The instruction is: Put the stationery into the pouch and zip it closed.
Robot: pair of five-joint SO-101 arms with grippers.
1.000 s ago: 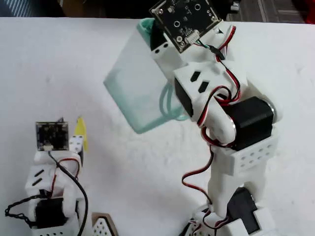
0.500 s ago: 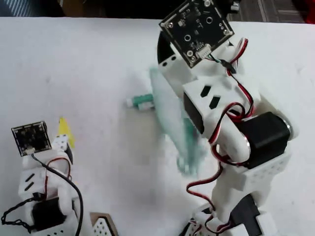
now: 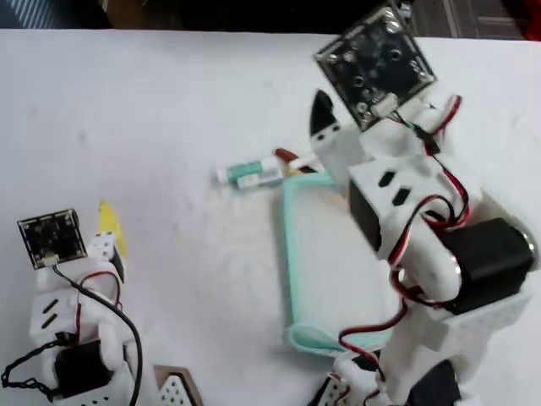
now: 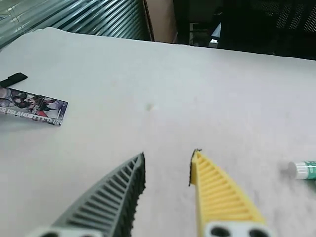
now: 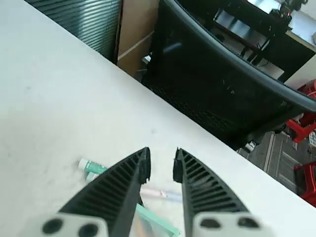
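Note:
The translucent pouch (image 3: pixel 293 254) with a teal edge lies flat on the white table, partly under my right arm. A green-and-white glue stick (image 3: pixel 248 175) and a red-tipped pen (image 3: pixel 286 157) lie on the table just beyond the pouch's far end. My right gripper (image 3: pixel 318 127) hovers over that end, open by a narrow gap with nothing in it. Its wrist view shows the gripper (image 5: pixel 161 163) above the glue stick (image 5: pixel 91 166), the pen (image 5: pixel 156 193) and the pouch's corner (image 5: pixel 159 223). My left gripper (image 4: pixel 168 163) is open and empty near the table's front left (image 3: pixel 108 227).
A printed card (image 4: pixel 32 111) and a small black item (image 4: pixel 13 79) lie on the table (image 3: pixel 169 101) off to one side of the left gripper. The glue stick's end (image 4: pixel 302 169) shows at that view's edge. A dark chair (image 5: pixel 222 94) stands beyond the table.
The right gripper held the pouch up in the air; now the pouch lies flat on the table and the gripper is free of it. Glue stick and pen came into sight. The left arm shifted left.

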